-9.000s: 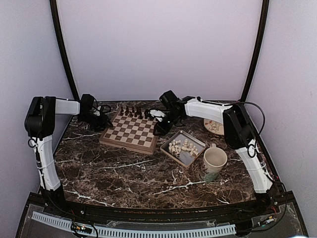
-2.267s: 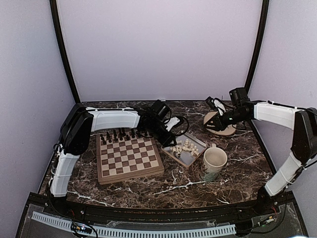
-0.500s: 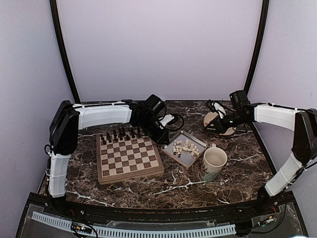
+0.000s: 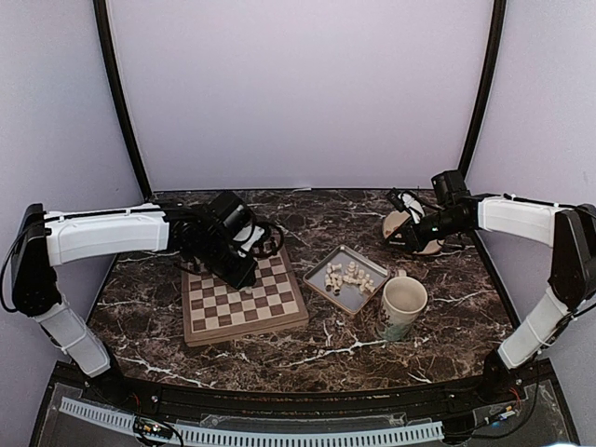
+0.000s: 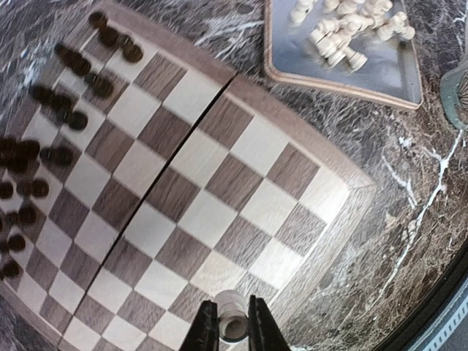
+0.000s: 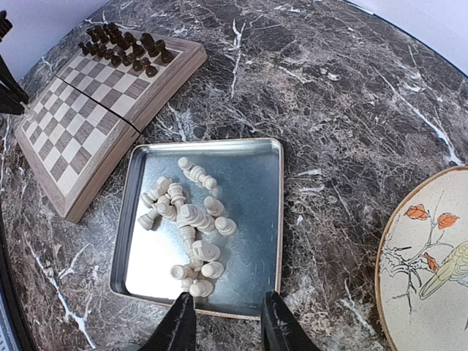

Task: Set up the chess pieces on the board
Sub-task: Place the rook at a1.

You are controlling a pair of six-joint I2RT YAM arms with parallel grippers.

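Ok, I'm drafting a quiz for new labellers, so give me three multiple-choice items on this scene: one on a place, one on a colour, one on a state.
1. Where do most of the cream-white chess pieces lie? A in the mug; B in the grey tray; C on the plate.
2. What colour are the chessmen standing on the board? A red; B cream; C dark brown.
3. The left hand is: A shut on a cream piece; B open and empty; C resting on the tray.
Key: 1 B, they are heaped in the tray; 2 C, dark men stand along one edge; 3 A, the left wrist view shows a piece pinched between its fingers.
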